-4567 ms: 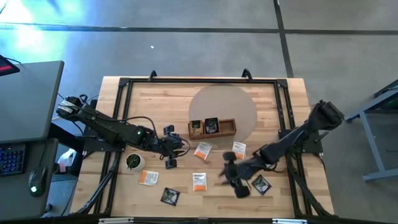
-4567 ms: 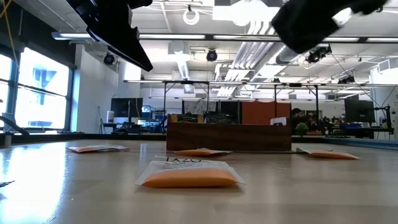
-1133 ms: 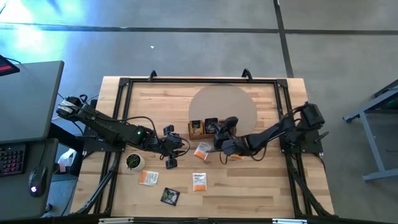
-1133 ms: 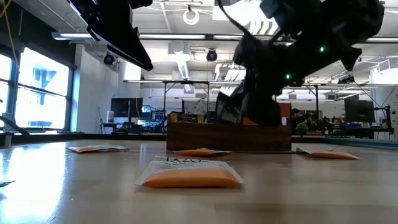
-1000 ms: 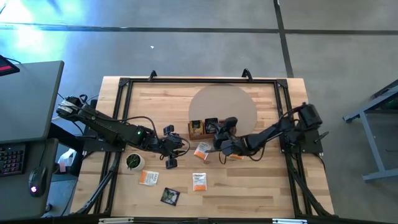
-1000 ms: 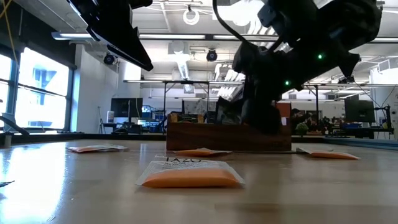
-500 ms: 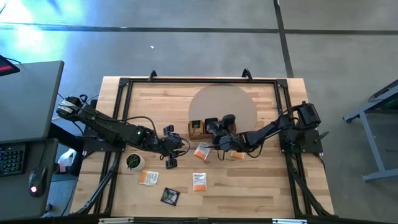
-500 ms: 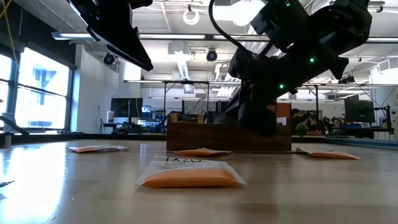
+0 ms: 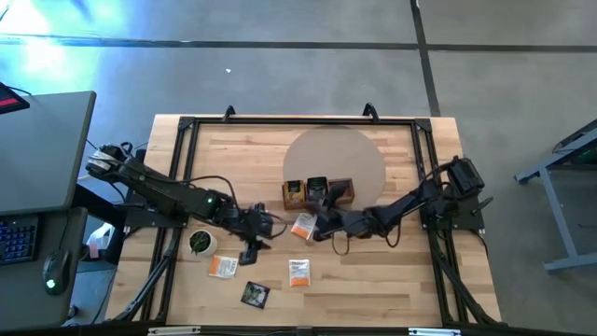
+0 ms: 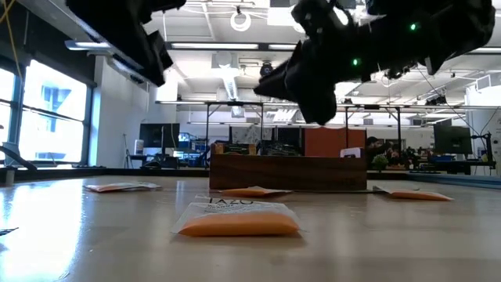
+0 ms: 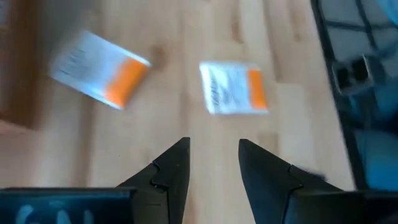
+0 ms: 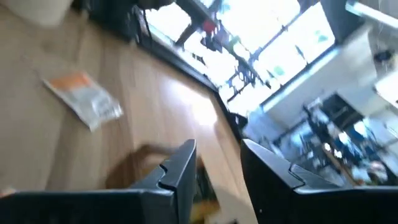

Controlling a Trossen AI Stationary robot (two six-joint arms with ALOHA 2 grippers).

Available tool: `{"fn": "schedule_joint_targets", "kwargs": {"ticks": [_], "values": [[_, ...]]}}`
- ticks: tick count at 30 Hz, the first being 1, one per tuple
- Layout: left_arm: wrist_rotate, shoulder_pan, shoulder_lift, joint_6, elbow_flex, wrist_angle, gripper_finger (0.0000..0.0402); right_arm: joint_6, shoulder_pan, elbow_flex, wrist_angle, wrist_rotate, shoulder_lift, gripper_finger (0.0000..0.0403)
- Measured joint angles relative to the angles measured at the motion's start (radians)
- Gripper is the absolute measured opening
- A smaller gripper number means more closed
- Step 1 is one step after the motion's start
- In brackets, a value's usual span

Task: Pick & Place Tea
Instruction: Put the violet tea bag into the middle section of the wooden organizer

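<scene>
Several tea packets lie flat on the table: a white-and-orange one (image 9: 303, 226) in front of the wooden tray (image 9: 347, 199), two more (image 9: 222, 266) (image 9: 298, 272) nearer, and a black one (image 9: 254, 294) at the near edge. More packets stand in the tray's compartments (image 9: 317, 189). My right gripper (image 9: 319, 224) (image 12: 217, 165) hangs open and empty above the table, just on the near side of the tray. My left gripper (image 9: 254, 231) (image 11: 214, 163) hovers open to the tray's left, over bare wood, with two packets (image 11: 99, 78) (image 11: 233, 87) ahead of it.
A small round cup (image 9: 201, 243) stands near the left arm. A black metal frame (image 9: 187, 126) runs round the table's edges. A round pale mat (image 9: 340, 159) lies behind the tray. In the low view one packet (image 10: 239, 219) lies close in front of the tray (image 10: 288, 171).
My right gripper has drawn back from over the tray toward the table's near edge and risen. The dark packet it held there is no longer in it, and the tray's middle compartment shows dark. My left gripper has turned at the wrist, staying in place.
</scene>
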Motion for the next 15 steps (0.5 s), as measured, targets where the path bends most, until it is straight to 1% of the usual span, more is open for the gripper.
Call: {"fn": "schedule_joint_targets", "kwargs": {"ticks": [2,4,6,7,9,11,14,15], "values": [[0.065,-0.011,0.012,0.027,-0.002,-0.019,0.0135,-0.031,0.008,0.000,0.043,-0.015,0.000,0.0119],[0.112,-0.039,0.024,0.085,-0.001,-0.007,0.0135,-0.055,0.013,0.000,0.067,-0.026,0.000,0.0114],[0.133,-0.081,0.049,0.133,0.001,0.007,0.0135,-0.084,0.014,0.000,0.080,-0.030,0.000,0.0109],[0.132,-0.105,0.063,0.127,-0.001,0.012,0.0135,-0.097,0.014,0.000,0.080,-0.029,0.000,0.0107],[0.122,-0.146,0.092,0.037,-0.001,0.054,0.0135,-0.107,0.012,0.000,0.079,-0.028,0.000,0.0102],[0.090,-0.182,0.126,-0.110,0.000,0.089,0.0135,-0.101,0.004,0.000,0.080,-0.031,0.000,0.0098],[0.032,-0.228,0.166,-0.294,-0.001,0.090,0.0135,-0.091,-0.012,0.000,0.080,-0.046,0.000,0.0095],[0.028,-0.236,0.178,-0.340,-0.001,0.093,0.0135,-0.091,-0.017,0.000,0.080,-0.054,0.000,0.0094]]}}
